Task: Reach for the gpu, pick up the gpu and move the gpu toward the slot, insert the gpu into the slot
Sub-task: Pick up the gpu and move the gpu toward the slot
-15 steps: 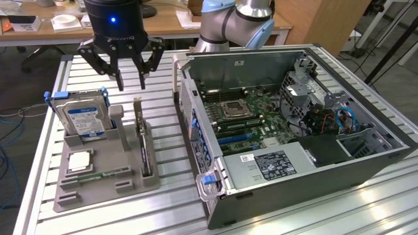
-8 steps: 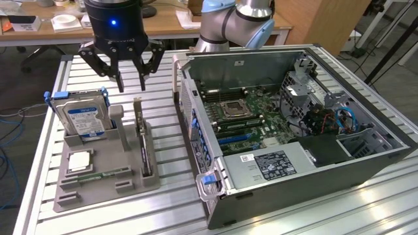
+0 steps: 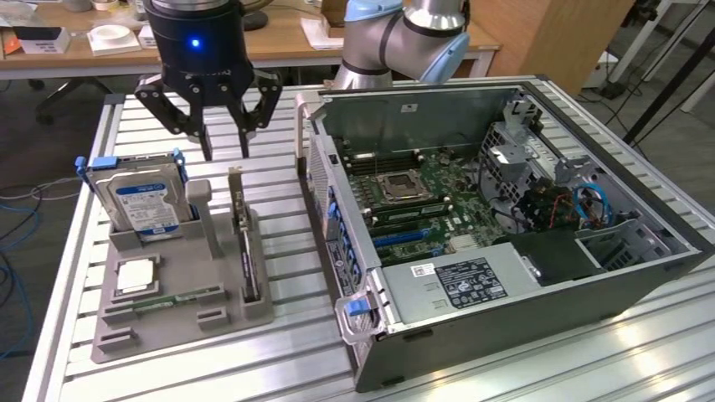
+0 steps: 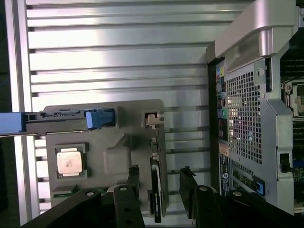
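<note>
The gpu (image 3: 244,244) is a thin dark card with a silver end bracket, standing on edge in a grey holder tray (image 3: 167,322) at the exterior view's left. In the wrist view the gpu (image 4: 156,192) appears edge-on from above. My gripper (image 3: 226,151) hangs open above the card's far end, apart from it. In the wrist view my gripper (image 4: 160,184) has one dark finger on each side of the card's line, with nothing held. Blue and black expansion slots (image 3: 404,238) lie on the motherboard inside the open computer case (image 3: 625,276).
The tray also holds an upright blue-labelled hard drive (image 3: 140,201), a processor chip (image 3: 134,276) and a small memory stick (image 3: 179,297). The case's rear wall (image 4: 249,118) stands close beside the tray. Everything rests on a slatted metal table (image 3: 280,360).
</note>
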Robot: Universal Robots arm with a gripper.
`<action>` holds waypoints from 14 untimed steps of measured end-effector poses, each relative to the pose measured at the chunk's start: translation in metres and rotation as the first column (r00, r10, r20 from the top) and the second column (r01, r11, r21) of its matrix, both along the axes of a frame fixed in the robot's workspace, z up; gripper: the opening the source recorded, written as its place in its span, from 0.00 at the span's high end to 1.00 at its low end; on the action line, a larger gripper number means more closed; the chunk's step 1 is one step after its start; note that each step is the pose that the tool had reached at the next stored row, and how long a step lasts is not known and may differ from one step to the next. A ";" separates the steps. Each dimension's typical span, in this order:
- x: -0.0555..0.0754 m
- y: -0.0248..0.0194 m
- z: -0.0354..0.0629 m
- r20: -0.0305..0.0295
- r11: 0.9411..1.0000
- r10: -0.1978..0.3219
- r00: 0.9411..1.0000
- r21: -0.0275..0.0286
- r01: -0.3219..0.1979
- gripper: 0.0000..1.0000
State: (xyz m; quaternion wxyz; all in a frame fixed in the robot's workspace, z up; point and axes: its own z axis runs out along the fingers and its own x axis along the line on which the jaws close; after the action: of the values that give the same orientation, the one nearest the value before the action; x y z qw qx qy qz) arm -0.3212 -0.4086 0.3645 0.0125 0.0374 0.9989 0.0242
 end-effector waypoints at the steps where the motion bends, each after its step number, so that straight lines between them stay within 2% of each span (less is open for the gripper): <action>1: 0.000 -0.0005 -0.0003 0.000 1.000 0.000 1.000 0.000 0.000 0.53; 7: 0.000 -0.0049 -0.0016 0.000 1.000 0.000 1.000 0.000 0.000 0.53; 14: 0.000 -0.0053 -0.0022 0.000 1.000 0.000 1.000 0.000 0.000 0.53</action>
State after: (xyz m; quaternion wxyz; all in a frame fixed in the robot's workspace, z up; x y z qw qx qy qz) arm -0.3212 -0.4139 0.3623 0.0125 0.0374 0.9989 0.0243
